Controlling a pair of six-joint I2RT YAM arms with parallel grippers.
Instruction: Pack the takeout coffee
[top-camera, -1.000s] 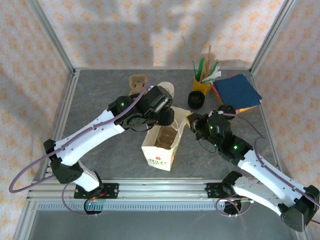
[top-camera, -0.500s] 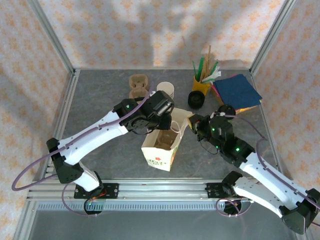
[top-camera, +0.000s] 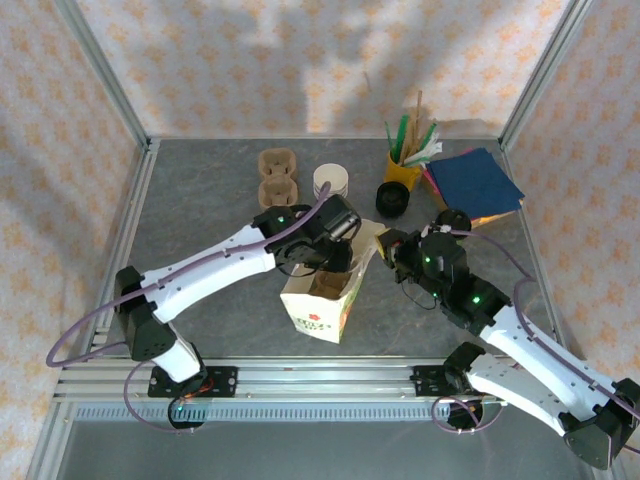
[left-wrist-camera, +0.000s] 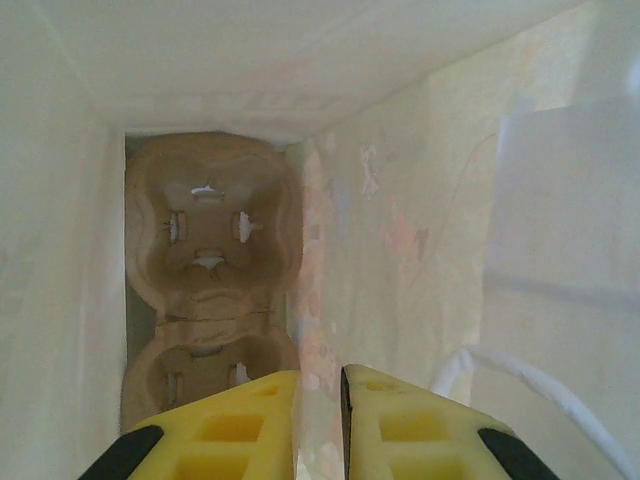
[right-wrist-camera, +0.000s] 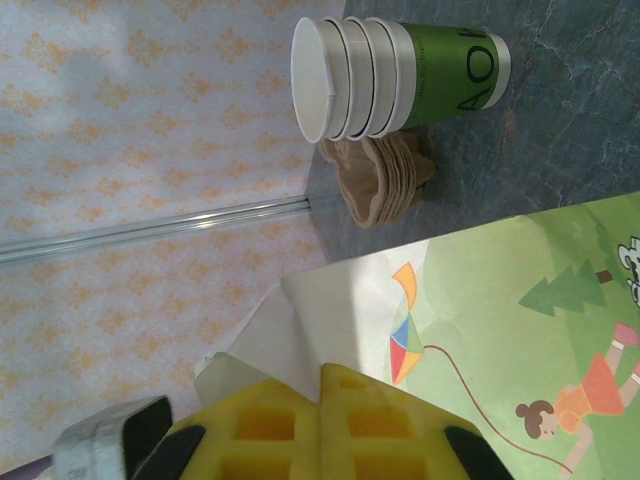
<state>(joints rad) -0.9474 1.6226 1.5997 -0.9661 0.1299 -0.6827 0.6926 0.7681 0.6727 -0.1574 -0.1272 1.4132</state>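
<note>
At the mouth of the white printed paper bag (top-camera: 318, 305) on the bench (top-camera: 200, 210) | my left jaws (left-wrist-camera: 319, 420) nearly closed, empty, above brown pulp cup carrier (left-wrist-camera: 210, 230) | my right jaws (right-wrist-camera: 320, 425) clenched on bag rim | carrier wells bare, lidded coffee cup unpacked, whereabouts I cannot tell

The desk (top-camera: 200, 200) is a dark grey slab with a stone-like pattern, filling the middle of the top view. Pale walls (top-camera: 300, 60) with a repeating orange motif stand behind it and at both sides; the same pattern covers the left of the right wrist view. Silver metal posts (top-camera: 102, 70) slant up from the desk's far corners. A ribbed metal rail (top-camera: 320, 377) runs along the bottom. Soft grey shadows lie across the back wall, around a brighter patch right of centre.
</note>
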